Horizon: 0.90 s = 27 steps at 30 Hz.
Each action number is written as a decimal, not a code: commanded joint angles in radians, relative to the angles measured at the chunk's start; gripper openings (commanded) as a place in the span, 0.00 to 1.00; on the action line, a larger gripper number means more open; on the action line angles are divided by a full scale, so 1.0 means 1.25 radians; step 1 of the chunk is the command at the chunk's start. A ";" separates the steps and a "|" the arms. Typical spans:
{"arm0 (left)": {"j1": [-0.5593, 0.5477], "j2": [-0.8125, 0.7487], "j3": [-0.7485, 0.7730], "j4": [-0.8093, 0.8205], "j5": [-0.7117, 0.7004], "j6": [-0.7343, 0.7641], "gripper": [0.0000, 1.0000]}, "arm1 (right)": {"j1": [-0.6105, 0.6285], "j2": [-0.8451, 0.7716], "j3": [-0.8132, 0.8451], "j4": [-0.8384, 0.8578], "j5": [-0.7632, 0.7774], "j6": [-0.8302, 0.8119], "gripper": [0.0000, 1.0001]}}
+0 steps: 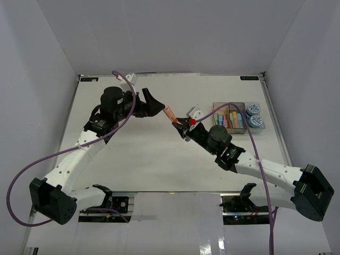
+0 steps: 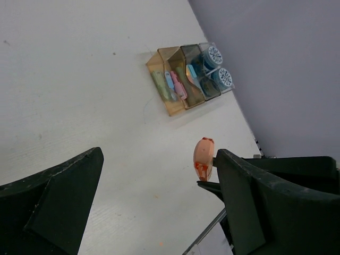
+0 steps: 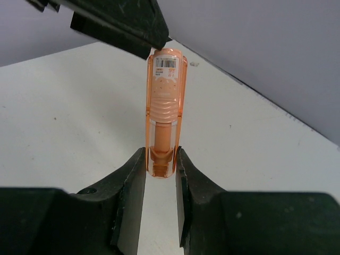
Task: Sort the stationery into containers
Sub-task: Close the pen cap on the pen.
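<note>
Pinched narrow between the right arm's jaws by one end, the orange stick (image 3: 164,106) points sideways in the air. It looks light, stiff and slick; the ribbed middle seems the surest hold. Just beside its other end hangs 1 of the left arm's jaws, spread wide, holding nothing. Well beyond, on the table (image 2: 79,79), the amber bin (image 2: 176,110) holds other sticks.

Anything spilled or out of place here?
Nothing stands out. Four translucent plastic bins sit upright in a row; the one item outside them, a translucent orange stick, is clamped in the right gripper, open left gripper beside it.
</note>
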 commanded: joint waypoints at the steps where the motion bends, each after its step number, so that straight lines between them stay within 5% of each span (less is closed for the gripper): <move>1: -0.003 -0.038 0.120 -0.100 0.003 0.053 0.98 | 0.005 -0.035 0.007 0.063 -0.015 -0.056 0.09; 15: -0.003 0.050 0.348 -0.382 0.181 0.213 0.72 | 0.005 -0.068 0.075 -0.035 -0.136 -0.176 0.09; 27: -0.003 0.088 0.349 -0.389 0.194 0.211 0.48 | 0.005 -0.028 0.126 -0.048 -0.147 -0.214 0.08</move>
